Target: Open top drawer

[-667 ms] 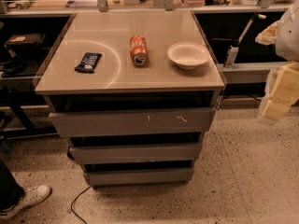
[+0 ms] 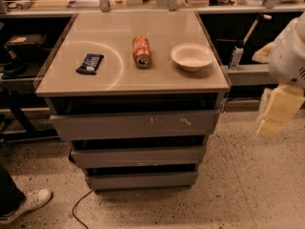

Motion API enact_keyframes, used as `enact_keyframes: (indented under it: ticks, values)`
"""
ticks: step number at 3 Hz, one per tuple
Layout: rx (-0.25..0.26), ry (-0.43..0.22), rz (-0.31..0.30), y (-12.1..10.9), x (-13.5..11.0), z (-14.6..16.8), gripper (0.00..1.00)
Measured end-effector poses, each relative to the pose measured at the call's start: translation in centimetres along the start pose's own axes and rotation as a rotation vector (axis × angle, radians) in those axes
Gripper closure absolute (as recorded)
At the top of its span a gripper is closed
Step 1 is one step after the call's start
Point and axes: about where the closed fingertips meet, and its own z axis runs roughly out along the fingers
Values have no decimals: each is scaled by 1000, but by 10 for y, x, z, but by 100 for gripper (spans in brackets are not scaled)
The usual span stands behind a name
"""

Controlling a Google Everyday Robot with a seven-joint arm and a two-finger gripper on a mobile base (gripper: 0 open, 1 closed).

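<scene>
**Top drawer waits, gripper off to the right**

Nearest the camera, a white sneaker [image 2: 26, 204] and a thin black cable [image 2: 78, 209] lie on the speckled floor. Above them stand two shorter grey drawer fronts [image 2: 138, 156]. Over those is the wide grey handleless top drawer [image 2: 136, 125], its flat panel scratched pale right of centre, with a dark gap above its upper edge.

The panel looks rigid and smooth, so a pinch on its face would probably slip. The upper lip in that gap seems the best purchase, followed by a straight, level pull.

The pale yellow gripper [image 2: 279, 111] hangs right of the cabinet, well apart from the drawer and holding nothing visible. It is fully open.

Farther back, the beige cabinet top [image 2: 157, 82] carries a dark snack packet [image 2: 89, 63], an orange can [image 2: 141, 51] lying on its side and a white bowl [image 2: 192, 56].
</scene>
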Motion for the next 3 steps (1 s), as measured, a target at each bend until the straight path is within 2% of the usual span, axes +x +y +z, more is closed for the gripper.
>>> enact_keyframes:
  ticks: [2,3]
  values:
    - [-123,-32,-18,46,-18,123,0]
    - [-147,-57,-48,49,-37,167,0]
